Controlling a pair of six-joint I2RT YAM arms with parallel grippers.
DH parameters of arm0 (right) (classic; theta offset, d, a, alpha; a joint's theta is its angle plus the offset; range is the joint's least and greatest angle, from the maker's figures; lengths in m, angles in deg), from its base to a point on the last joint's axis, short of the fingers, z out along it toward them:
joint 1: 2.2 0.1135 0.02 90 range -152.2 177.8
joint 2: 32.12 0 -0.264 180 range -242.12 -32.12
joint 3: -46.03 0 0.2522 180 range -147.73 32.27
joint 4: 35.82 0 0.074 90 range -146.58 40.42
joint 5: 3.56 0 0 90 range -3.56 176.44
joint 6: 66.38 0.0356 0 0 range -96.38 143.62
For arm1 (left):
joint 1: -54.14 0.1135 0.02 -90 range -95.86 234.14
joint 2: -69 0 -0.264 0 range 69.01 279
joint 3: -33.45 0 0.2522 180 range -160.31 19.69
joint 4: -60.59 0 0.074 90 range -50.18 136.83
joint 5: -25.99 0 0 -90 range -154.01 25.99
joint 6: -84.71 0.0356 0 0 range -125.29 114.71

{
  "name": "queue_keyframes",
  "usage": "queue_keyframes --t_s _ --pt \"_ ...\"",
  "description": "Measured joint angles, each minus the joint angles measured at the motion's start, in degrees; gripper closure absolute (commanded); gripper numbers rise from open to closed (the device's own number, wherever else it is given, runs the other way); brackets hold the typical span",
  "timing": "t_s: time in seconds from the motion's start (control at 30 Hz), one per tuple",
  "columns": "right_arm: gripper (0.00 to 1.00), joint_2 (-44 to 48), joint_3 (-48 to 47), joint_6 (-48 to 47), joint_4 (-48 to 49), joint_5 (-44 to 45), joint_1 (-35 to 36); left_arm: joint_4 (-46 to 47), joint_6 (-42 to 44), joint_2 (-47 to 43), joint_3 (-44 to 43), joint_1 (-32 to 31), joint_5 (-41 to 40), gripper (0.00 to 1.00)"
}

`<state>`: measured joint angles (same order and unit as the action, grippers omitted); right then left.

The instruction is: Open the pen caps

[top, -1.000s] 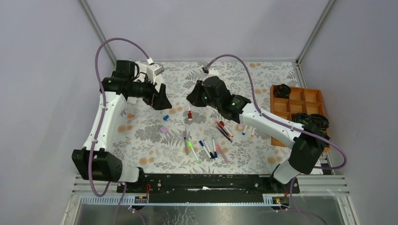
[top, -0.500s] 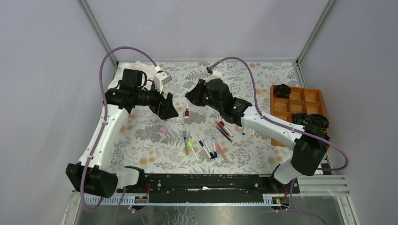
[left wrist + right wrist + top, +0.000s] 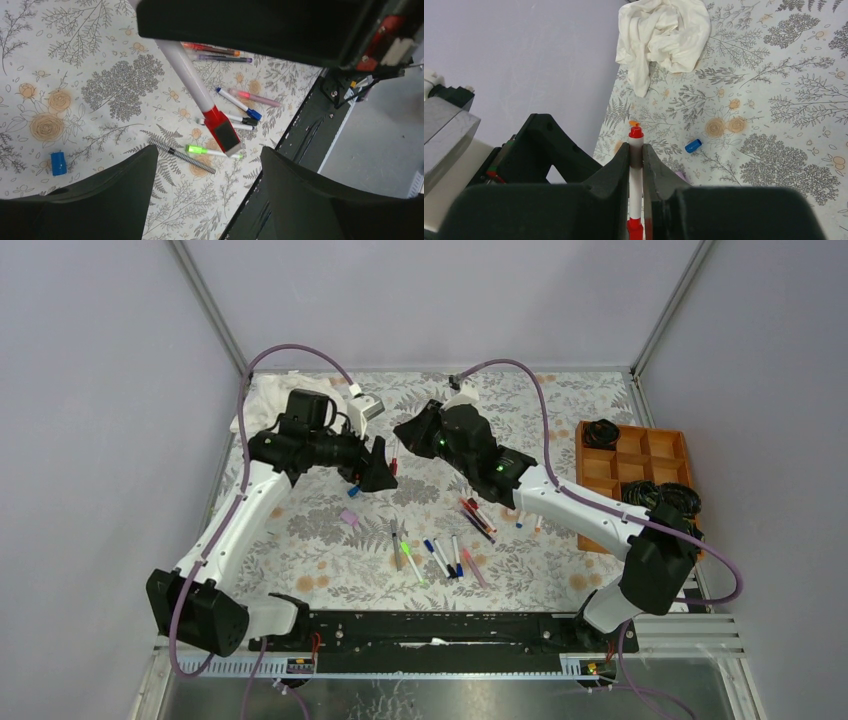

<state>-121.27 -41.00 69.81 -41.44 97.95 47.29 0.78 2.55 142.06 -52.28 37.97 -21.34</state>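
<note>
My right gripper [image 3: 636,151] is shut on a white-barrelled pen [image 3: 635,172] with red ends, held in the air over the mat [image 3: 394,464]. In the left wrist view the pen's red cap [image 3: 221,131], which has a dark pad on its end, hangs just above the gap of my open left gripper [image 3: 209,150]. The cap touches neither finger. Overhead, the left gripper [image 3: 380,472] sits right beside the right one [image 3: 405,440]. Several more pens [image 3: 440,555] lie on the mat. A loose blue cap [image 3: 353,491] and a pink one [image 3: 348,517] lie left of them.
An orange compartment tray [image 3: 630,465] holding black items stands at the right edge. A crumpled white cloth [image 3: 664,30] lies at the back left. The black base rail [image 3: 310,135] runs along the near edge, close to a green pen [image 3: 210,151] and a checkered pen [image 3: 185,157].
The left arm swung right and brought its gripper up to the held pen. The right gripper carried the pen up. The left jaws narrowed slightly.
</note>
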Motion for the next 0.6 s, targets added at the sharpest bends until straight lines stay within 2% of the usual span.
queue_keyframes --t_s 0.27,0.5,0.53,0.6 --pt "1.0 -0.2 0.0 1.1 0.4 0.7 0.0 2.9 -2.4 1.9 0.0 -1.2 -0.2 0.46" --pt "1.0 -0.9 0.0 1.5 0.4 1.4 0.0 3.5 -3.4 2.7 0.0 -1.7 0.1 0.98" --pt "0.96 -0.9 0.0 1.4 0.4 1.5 0.0 3.5 -3.6 2.9 0.0 -1.6 -0.5 1.0" --pt "0.78 -0.8 0.0 1.4 0.4 1.7 0.0 3.4 -3.7 3.3 0.0 -1.1 -1.7 1.0"
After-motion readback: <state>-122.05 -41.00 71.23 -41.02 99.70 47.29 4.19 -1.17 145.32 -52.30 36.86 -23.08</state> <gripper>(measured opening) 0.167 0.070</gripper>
